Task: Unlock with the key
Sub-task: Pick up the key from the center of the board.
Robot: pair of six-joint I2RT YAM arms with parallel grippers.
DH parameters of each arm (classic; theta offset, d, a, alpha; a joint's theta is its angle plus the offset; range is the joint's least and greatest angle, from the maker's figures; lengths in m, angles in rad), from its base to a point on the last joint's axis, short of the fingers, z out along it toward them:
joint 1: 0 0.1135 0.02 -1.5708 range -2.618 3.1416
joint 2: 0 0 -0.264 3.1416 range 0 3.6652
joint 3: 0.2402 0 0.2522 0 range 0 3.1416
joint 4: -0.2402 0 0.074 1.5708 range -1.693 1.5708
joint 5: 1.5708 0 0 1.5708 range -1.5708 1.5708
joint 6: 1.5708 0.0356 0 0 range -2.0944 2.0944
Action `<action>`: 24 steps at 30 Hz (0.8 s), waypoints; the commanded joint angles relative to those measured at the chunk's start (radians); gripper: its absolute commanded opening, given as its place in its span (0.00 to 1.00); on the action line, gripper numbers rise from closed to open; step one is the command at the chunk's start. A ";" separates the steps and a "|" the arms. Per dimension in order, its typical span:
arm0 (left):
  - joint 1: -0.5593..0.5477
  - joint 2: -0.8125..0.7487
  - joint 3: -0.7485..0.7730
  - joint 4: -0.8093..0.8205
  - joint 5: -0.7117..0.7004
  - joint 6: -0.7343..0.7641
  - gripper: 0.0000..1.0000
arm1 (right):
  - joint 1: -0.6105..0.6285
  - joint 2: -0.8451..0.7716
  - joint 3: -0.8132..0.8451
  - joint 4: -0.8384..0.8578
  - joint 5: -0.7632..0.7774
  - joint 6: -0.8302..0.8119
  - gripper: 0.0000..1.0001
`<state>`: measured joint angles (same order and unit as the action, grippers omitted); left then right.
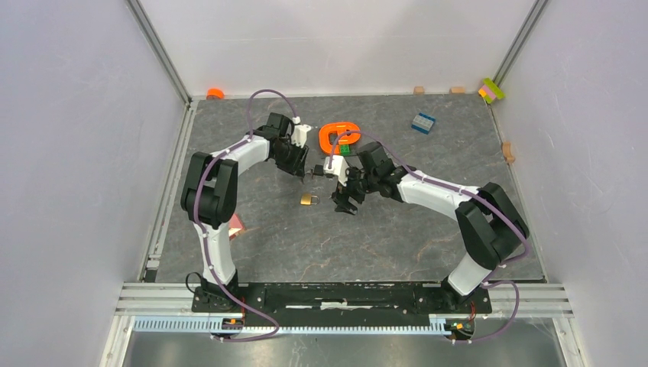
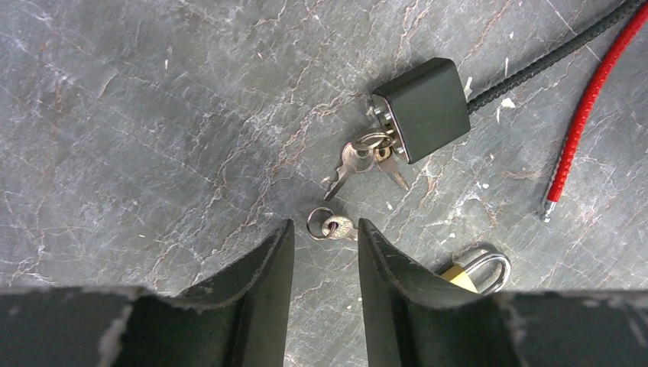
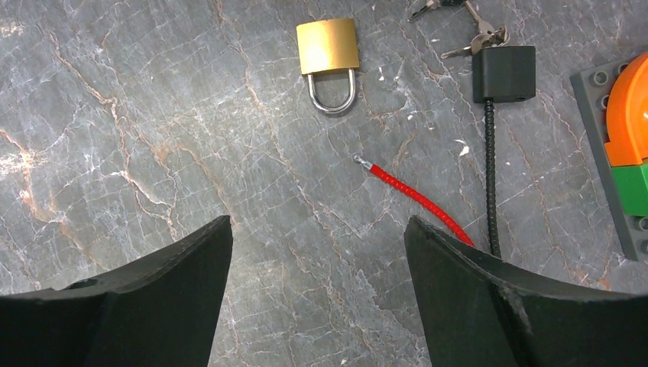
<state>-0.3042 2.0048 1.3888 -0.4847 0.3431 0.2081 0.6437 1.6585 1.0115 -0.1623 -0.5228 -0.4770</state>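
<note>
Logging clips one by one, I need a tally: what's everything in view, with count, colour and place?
padlock: one, brass, mid-table
small key: one, silver, between left claw's fingers
lock body: one, black, on black cable
key bunch: one, silver, at lock body
red cable: one, red, end near padlock
orange arch: one, orange, far centre
blue brick: one, blue, far right
wooden blocks: three, tan, far and right edges
orange cap: one, orange, far-left corner
stacked bricks: one, yellow-green-pink, far-right corner
reddish item: one, red, near left
left claw: one, black, open around small key
right claw: one, black, open over table
</note>
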 commanded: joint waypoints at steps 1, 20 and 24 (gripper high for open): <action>-0.003 0.019 0.034 -0.009 0.028 -0.054 0.42 | -0.001 -0.032 -0.010 0.049 0.005 -0.011 0.86; 0.000 0.053 0.063 -0.035 0.034 -0.095 0.24 | -0.002 -0.030 -0.026 0.058 0.012 -0.012 0.87; -0.001 0.049 0.062 -0.038 0.034 -0.099 0.21 | -0.001 -0.029 -0.028 0.058 0.013 -0.012 0.87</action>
<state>-0.3042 2.0418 1.4258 -0.5030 0.3504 0.1452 0.6437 1.6577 0.9905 -0.1360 -0.5137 -0.4770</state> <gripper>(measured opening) 0.220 0.865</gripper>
